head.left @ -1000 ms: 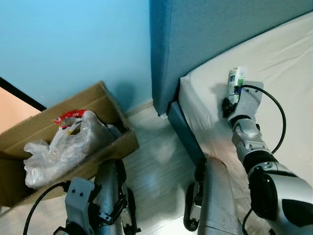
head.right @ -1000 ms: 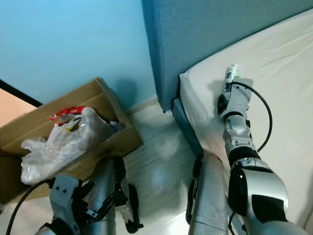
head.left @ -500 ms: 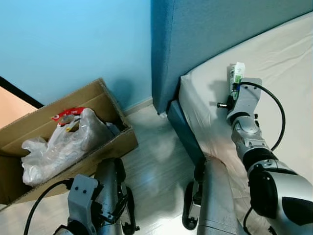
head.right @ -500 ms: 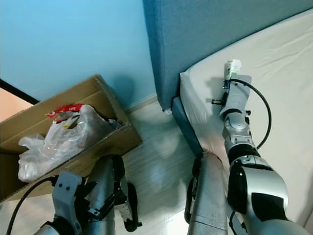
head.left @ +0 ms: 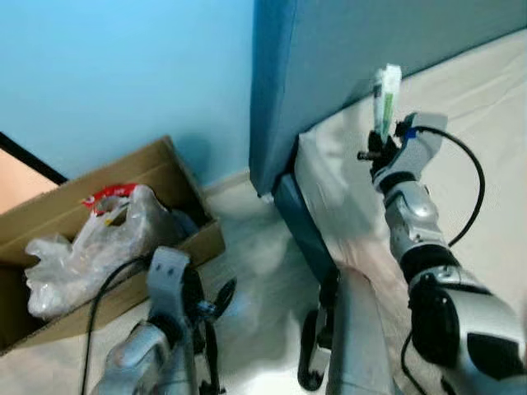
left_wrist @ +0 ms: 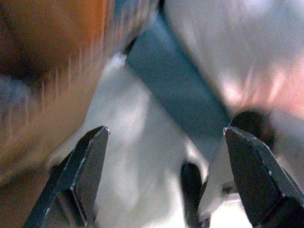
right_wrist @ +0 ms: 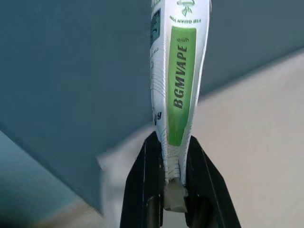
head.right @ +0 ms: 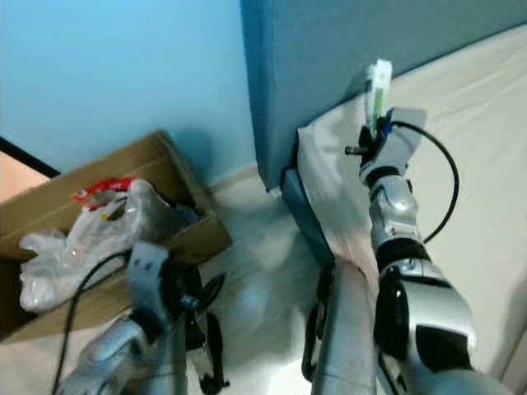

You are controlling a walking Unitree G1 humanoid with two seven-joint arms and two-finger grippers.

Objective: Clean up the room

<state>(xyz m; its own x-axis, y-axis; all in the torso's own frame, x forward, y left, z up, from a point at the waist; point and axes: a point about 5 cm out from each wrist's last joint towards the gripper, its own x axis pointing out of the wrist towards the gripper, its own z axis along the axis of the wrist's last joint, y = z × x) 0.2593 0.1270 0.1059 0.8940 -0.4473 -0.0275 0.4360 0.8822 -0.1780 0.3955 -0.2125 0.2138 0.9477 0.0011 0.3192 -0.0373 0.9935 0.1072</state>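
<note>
A white and green tube (head.left: 384,100) stands upright above the bed's near corner, with my right gripper (head.left: 380,146) shut on its lower end. In the right wrist view the tube (right_wrist: 178,80) is pinched between the two black fingers (right_wrist: 138,187), in front of the blue headboard. An open cardboard box (head.left: 177,160) sits on the floor to my left, with a clear plastic bag (head.left: 90,251) of rubbish and a red wrapper (head.left: 111,196) in it. My left gripper (left_wrist: 166,175) is open high over the floor, its fingers (left_wrist: 88,171) wide apart with nothing between them.
The blue upholstered headboard (head.left: 329,58) rises behind the cream mattress (head.left: 486,140). A light blue wall (head.left: 123,74) backs the box. Pale wooden floor (head.left: 255,280) lies between the box and the bed frame (head.left: 300,230).
My right gripper has lifted the tube off the mattress and raised it in front of the headboard. My left arm has swung, with its gripper turned toward the bed. The view is blurred.
</note>
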